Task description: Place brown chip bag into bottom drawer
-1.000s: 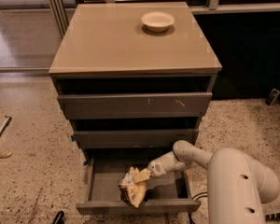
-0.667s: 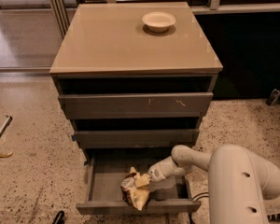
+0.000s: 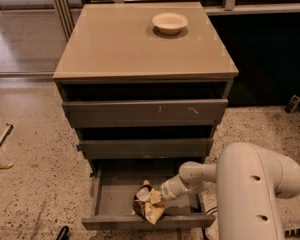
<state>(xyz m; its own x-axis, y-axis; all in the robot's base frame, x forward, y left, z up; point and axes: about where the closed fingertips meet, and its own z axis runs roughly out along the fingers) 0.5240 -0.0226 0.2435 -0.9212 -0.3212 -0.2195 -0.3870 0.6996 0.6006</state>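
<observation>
The brown chip bag (image 3: 148, 203), crumpled and shiny with tan and whitish patches, lies inside the open bottom drawer (image 3: 110, 200), near its front middle. My gripper (image 3: 162, 194) reaches down into the drawer from the right and is right against the bag's right side. My white arm (image 3: 250, 189) fills the lower right of the camera view.
The two upper drawers (image 3: 145, 113) are pushed in, each slightly ajar. A round cream bowl (image 3: 169, 22) sits on the tan cabinet top (image 3: 115, 44). A dark tool (image 3: 0, 146) lies on the speckled floor at left. A dark wall stands at right.
The gripper and the bag have moved down; the bag now rests lower in the drawer.
</observation>
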